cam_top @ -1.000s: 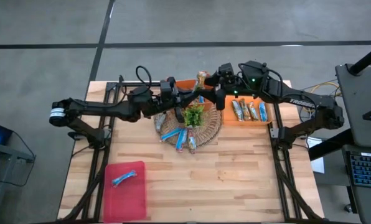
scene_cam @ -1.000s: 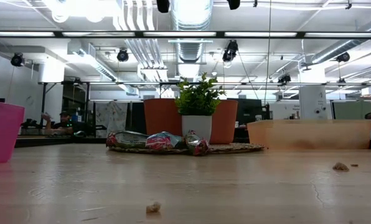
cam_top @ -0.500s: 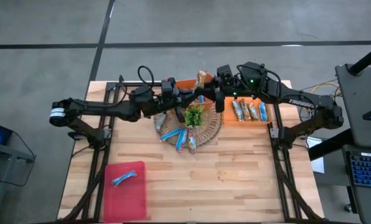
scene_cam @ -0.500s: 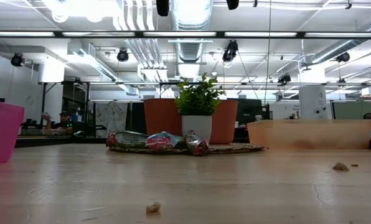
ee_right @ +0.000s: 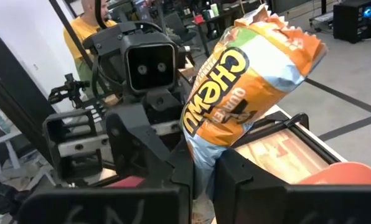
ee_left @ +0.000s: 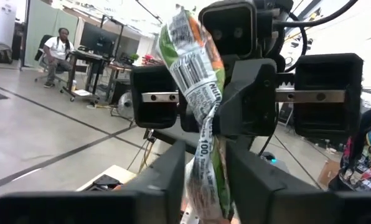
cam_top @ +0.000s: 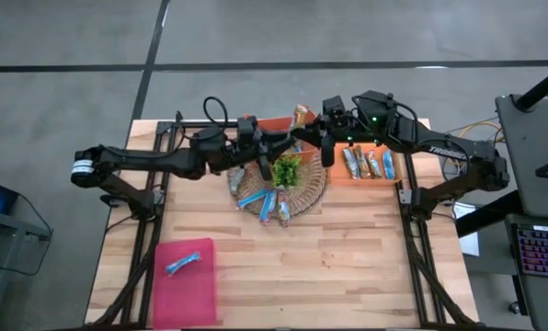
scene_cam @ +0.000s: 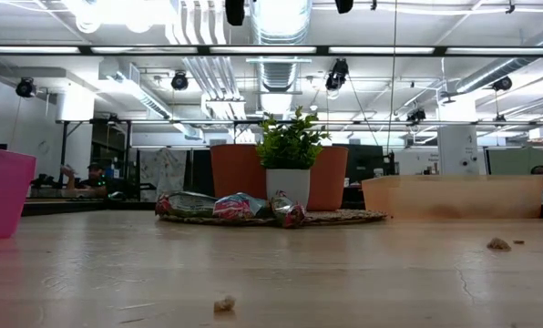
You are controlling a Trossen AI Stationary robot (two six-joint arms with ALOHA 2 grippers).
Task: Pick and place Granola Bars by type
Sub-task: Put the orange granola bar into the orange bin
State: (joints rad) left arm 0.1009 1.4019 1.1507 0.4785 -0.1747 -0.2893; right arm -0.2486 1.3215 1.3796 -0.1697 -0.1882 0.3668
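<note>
Tabletop point(cam_top: 348, 248) unchanged; right gripper closed, left gripper opening.

— Where are the arms?
— Both reach inward, meeting near the middle of the counter's far edge.
— And the tools?
— Left tool point(cam_top: 291, 144) and right tool point(cam_top: 303, 140) face each other, the right clamped on one raised bar point(cam_top: 298, 115), the left opening to let it go.

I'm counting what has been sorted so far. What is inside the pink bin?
One blue-white granola bar lies in the pink bin, seen from above. The low view shows only the bin's wall, so nothing inside shows there.
</note>
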